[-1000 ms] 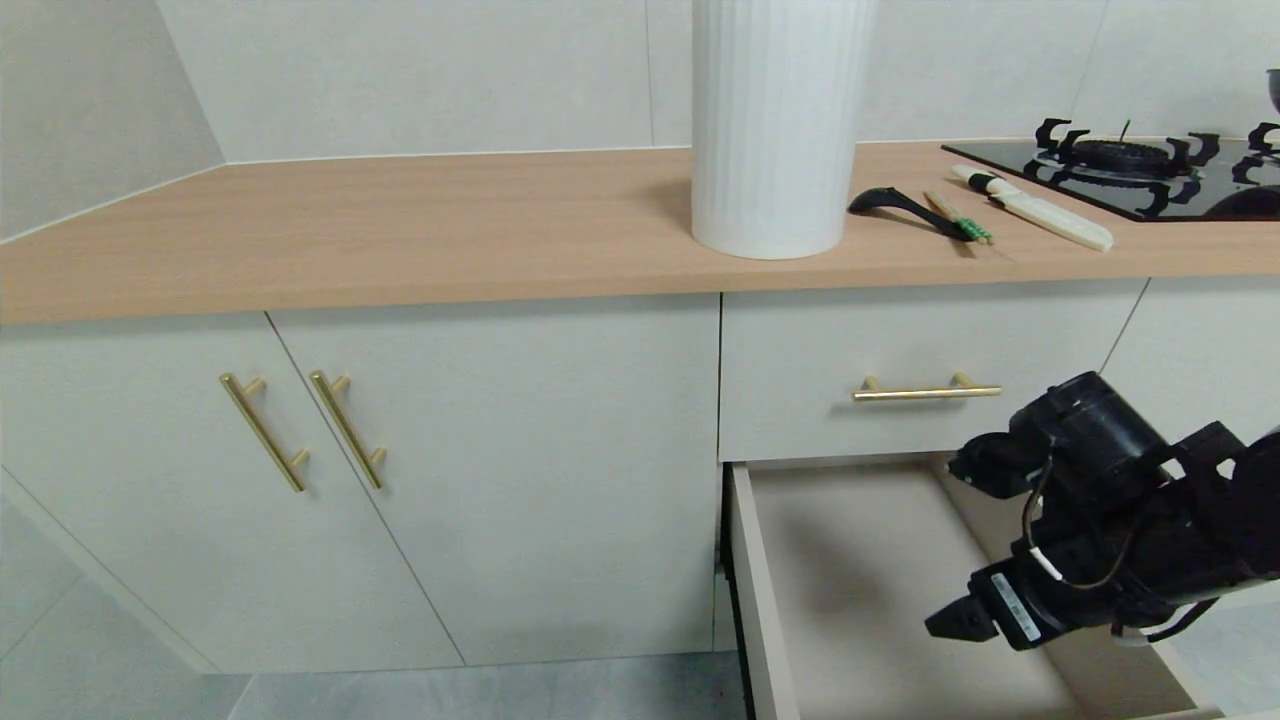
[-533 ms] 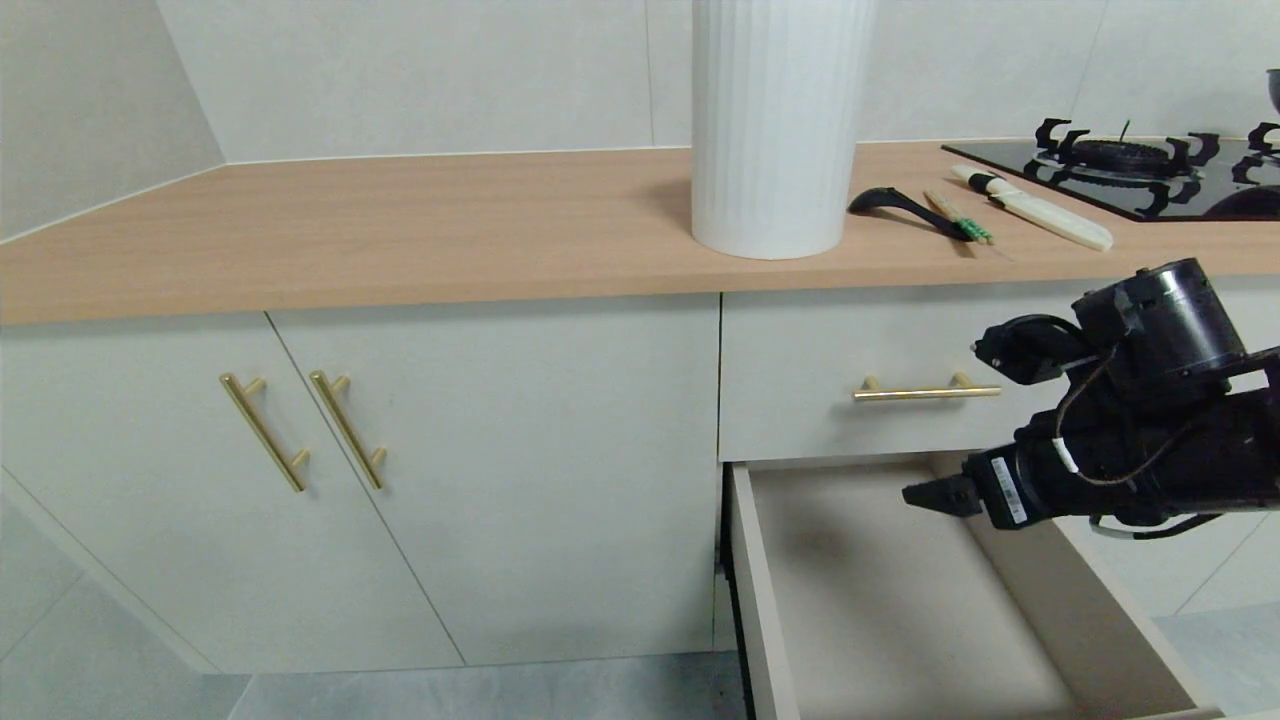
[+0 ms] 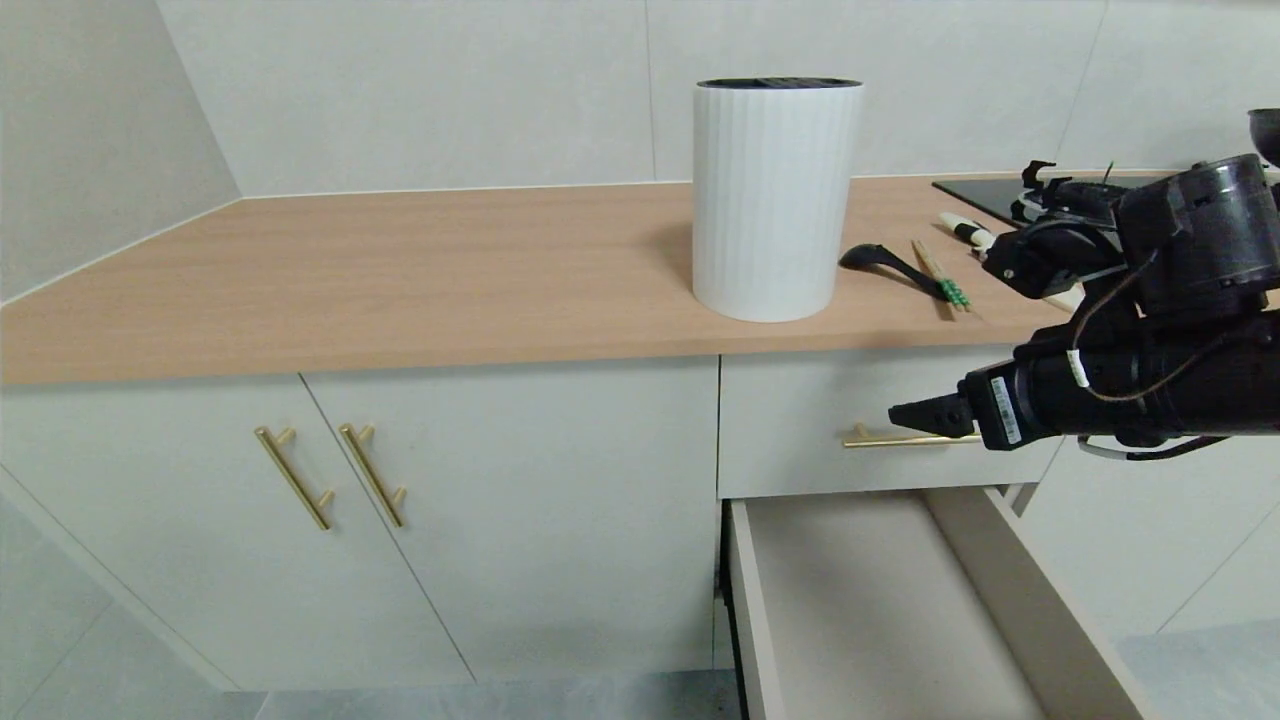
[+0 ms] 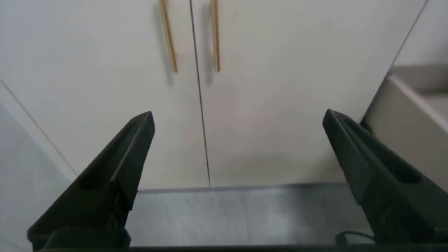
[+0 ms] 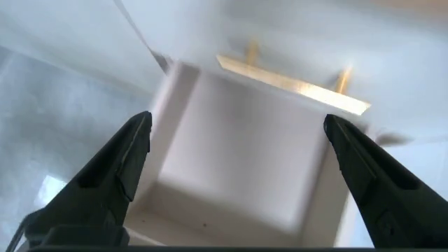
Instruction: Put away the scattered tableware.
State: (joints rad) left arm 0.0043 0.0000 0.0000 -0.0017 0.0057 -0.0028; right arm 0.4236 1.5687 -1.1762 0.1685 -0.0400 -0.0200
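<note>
- Black left fingers (image 4: 115,175), spread wide and holding nothing, low before pale cabinet doors (image 4: 280,84) with brass bar handles.
- Pale open drawer (image 3: 850,600), pulled out below the table.
- Black right fingers (image 3: 922,413), wide apart and empty, above the drawer, in front of a brass drawer handle (image 3: 875,440).
- On the light wooden table (image 3: 400,270): a tall white ribbed container (image 3: 770,210). Just beside it lie a black ladle (image 3: 885,262) and wooden chopsticks with green bands (image 3: 938,275). A cream-handled knife (image 3: 962,231) lies near the black hob (image 3: 975,188).
</note>
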